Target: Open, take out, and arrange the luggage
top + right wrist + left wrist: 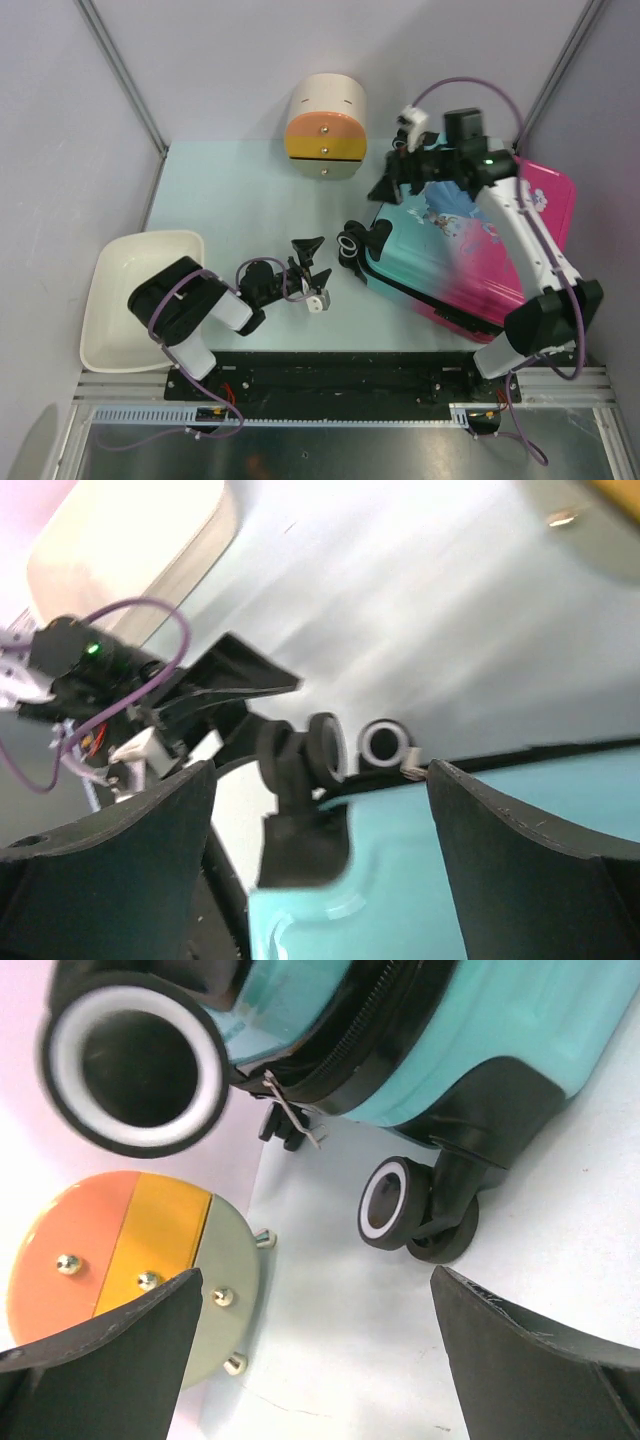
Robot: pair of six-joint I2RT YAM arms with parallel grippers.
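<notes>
From where I stand the opening looks barely begun. The teal-to-pink hard-shell suitcase with its cartoon princess print lies flat at the right of the pale desk, its seam looking shut and its wheels pointing toward the middle. Left of centre, the left fingers are spread wide with nothing in them, aimed at the black-and-white wheels from just beside them. In the left wrist view a small metal zip pull hangs from the black zip line between the two wheels, ahead of the fingers. I would go for that pull: come in level with the seam, pinch only the tab and not a wheel bracket, then draw along the zip rather than away from the shell. The right fingers, over the case's teal upper-left corner, are parted too and grip nothing; I cannot tell whether they touch the shell. They would do well to press down there, so the wheeled case does not slide while the other arm pulls. As for what holds what, the cream rectangular plastic basin at the lower left shows nothing inside, though the left arm covers part of it. The cream cylindrical box with orange and yellow drawer fronts, upper middle, has its drawers pushed in. The suitcase is closed, so its contents are hidden.
</notes>
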